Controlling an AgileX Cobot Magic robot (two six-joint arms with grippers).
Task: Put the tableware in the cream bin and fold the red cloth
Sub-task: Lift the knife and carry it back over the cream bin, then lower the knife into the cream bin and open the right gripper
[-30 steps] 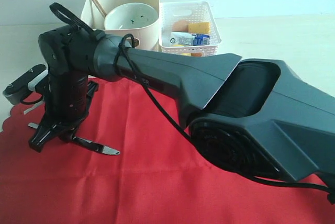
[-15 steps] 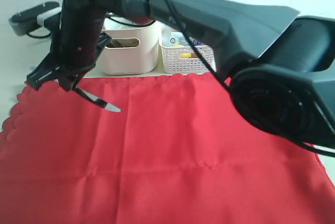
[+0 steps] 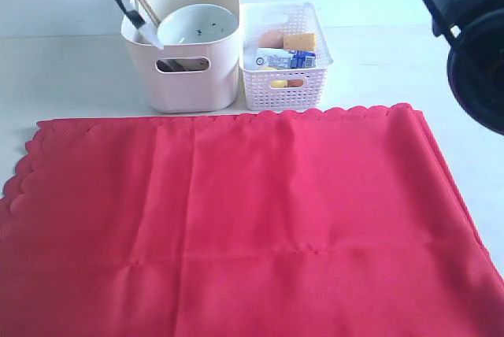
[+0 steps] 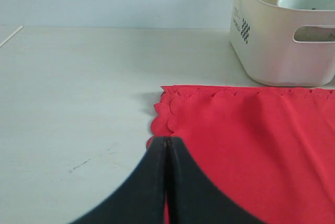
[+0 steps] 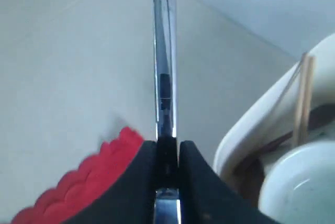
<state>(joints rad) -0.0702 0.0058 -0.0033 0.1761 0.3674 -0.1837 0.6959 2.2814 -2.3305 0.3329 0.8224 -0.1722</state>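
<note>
Right gripper: clamped on knife, above the far-left rim of cream bin. Left gripper: closed together, empty, by left edge of red cloth. Bin's end-wall print: illegible.

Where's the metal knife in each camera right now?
Exterior: metal knife upper left, blade at the cream bin's left rim.
Left wrist: not in it.
Right wrist: mid-picture, held edge-on by the right gripper.
Shared landmark: the cream bin, in all three.

Knife perhaps over cream bin; cloth flat.
</note>
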